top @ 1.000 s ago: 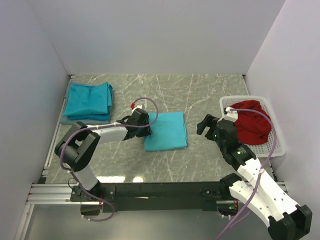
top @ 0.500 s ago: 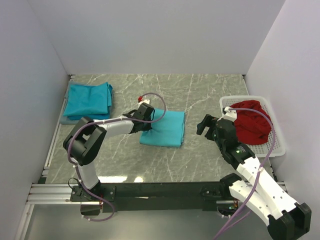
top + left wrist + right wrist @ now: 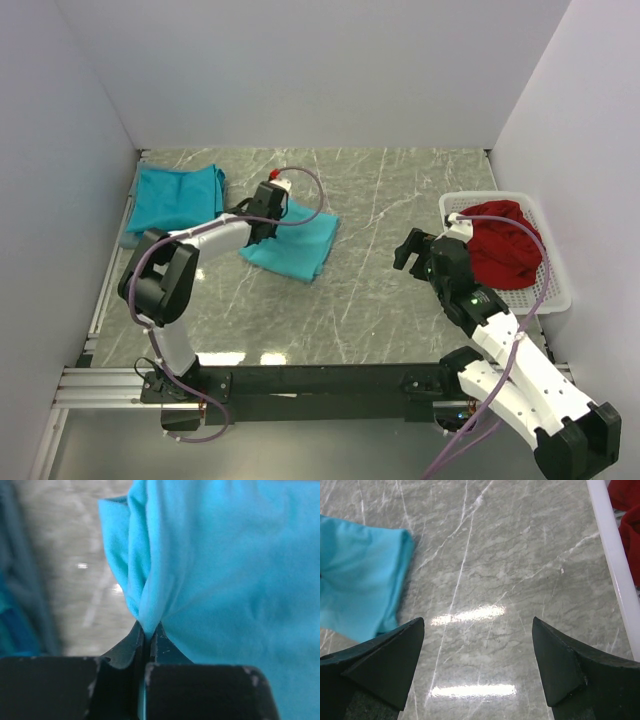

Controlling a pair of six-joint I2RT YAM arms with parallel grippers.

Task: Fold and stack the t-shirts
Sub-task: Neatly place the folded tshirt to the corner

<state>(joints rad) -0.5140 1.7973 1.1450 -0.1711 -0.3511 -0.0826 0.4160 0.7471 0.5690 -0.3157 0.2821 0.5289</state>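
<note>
Leftward shift since a second ago: folded t-shirt [image 3: 298,246] lies on surface [image 3: 400,190], near stack [image 3: 178,198]. Left claw [image 3: 265,207] clenched on its edge; right claw [image 3: 411,249] released. Lift clear first, then land squarely.

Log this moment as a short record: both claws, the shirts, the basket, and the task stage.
left claw: shut, pinching an edge of the folded shirt
right claw: open, empty, above bare table
stack: folded blue shirts, far left corner
basket: right side, holds red cloth
task stage: pinched shirt not yet on stack
</note>
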